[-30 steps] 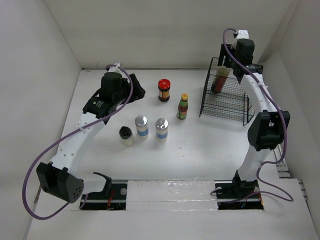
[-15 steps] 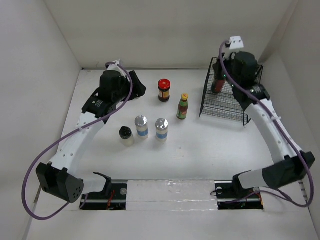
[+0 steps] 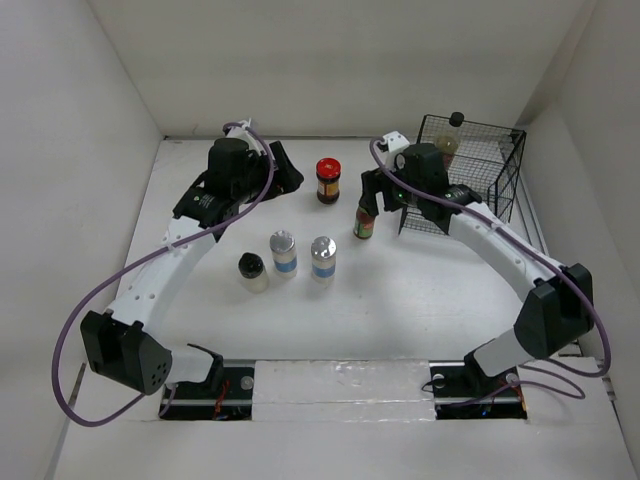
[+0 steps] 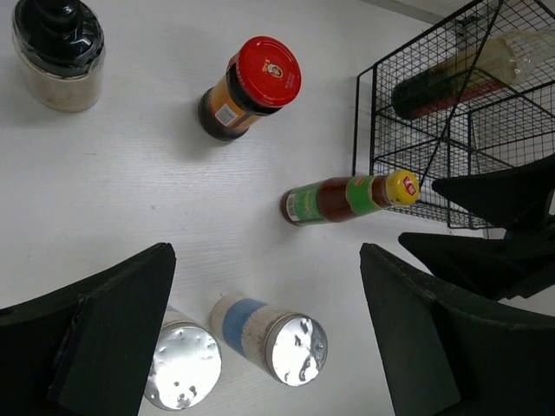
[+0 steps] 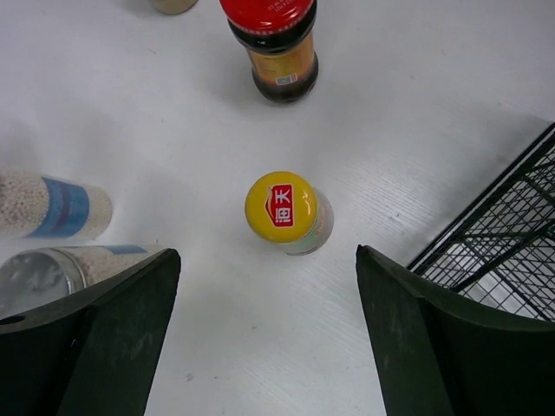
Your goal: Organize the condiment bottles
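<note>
My right gripper (image 3: 374, 196) (image 5: 267, 251) is open and empty, directly above the yellow-capped, green-labelled bottle (image 3: 366, 216) (image 5: 287, 213), which stands upright on the table. A brown sauce bottle (image 3: 447, 139) (image 4: 455, 74) is inside the wire basket. My left gripper (image 3: 285, 172) (image 4: 264, 253) is open and empty, hovering above the table. Below it are the red-lidded dark jar (image 3: 328, 180) (image 4: 250, 87), two silver-capped blue-labelled shakers (image 3: 284, 252) (image 3: 323, 258) and a black-capped jar (image 3: 252, 271) (image 4: 58, 50).
The black wire basket (image 3: 495, 170) (image 4: 416, 165) stands at the back right, close to the right of the yellow-capped bottle. White walls enclose the table on the left, back and right. The arm bases sit at the near edge.
My right arm has let go of the brown bottle in the basket, swung left and come down over the yellow-capped bottle. The left gripper has shifted slightly right.
</note>
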Controlling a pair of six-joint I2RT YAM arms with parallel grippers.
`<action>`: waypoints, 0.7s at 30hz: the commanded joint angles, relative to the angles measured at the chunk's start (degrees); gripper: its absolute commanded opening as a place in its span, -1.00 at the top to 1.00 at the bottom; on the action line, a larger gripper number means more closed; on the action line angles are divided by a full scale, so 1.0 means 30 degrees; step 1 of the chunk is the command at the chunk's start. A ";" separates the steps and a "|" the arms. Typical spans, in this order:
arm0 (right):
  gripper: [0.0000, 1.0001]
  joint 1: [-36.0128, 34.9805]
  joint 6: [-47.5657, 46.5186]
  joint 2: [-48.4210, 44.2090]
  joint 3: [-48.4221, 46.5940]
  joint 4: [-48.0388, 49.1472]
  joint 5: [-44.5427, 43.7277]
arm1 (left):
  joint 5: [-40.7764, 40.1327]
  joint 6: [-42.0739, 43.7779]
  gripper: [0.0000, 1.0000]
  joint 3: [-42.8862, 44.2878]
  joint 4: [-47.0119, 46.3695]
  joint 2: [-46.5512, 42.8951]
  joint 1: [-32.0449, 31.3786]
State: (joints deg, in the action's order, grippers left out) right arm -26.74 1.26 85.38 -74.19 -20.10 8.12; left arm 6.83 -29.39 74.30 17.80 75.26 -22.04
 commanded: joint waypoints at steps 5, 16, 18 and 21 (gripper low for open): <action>-0.34 0.0301 -0.0478 0.1566 -0.0874 0.1865 0.0402 | 0.0272 0.0274 -0.68 0.0576 -0.0309 -0.0391 -0.0006; -0.30 -0.0312 -0.0478 0.2857 -0.0523 0.3242 -0.1590 | 0.0448 0.0274 -0.68 0.0574 -0.0514 -0.0391 -0.0006; -0.30 -0.0490 -0.0478 0.3089 -0.0523 0.3621 -0.1972 | 0.0448 0.0274 -0.68 0.0574 -0.0514 -0.0391 -0.0006; -0.05 -0.0695 -0.0653 0.3763 -0.0697 0.3623 -0.2177 | 0.0448 0.0274 -0.68 0.0574 -0.0514 -0.0186 -0.0006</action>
State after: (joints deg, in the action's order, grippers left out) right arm -27.79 0.01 95.04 -74.52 -12.82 3.92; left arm 7.40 -29.36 74.39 17.80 75.26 -22.04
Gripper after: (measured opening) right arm 0.540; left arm 0.837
